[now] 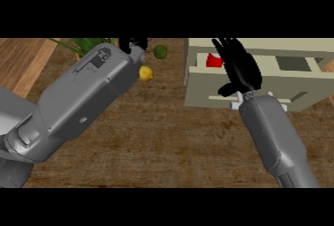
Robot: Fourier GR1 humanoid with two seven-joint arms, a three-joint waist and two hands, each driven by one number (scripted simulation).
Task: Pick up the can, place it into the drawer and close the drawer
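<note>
Just beside the straight fingers [229,55] of the right hand [240,70], on their left side in the head view, a red object, judged to be the can [213,60], lies inside the open compartment of the beige drawer [261,90]. The right hand extends over the drawer with its fingers released and grasping nothing; its thumb points down toward the drawer's front wall. The can therefore appears already placed, and the step in hand is judged to be the retreat from the drawer before closing. The next move calls for the right hand to clear the compartment, set its fingers against the drawer front, and push it shut in a straight line. The left hand [135,45] shows only as a small dark part beyond its raised grey forearm; whether its fingers are released or clenched cannot be told. Just beyond those fingers lie a yellow lemon [146,73] and a green fruit [160,51], with green leaves [85,44] near the top edge. The counter [163,141] is a dark brown textured surface, with a lighter wooden strip [23,62] at the far left.
</note>
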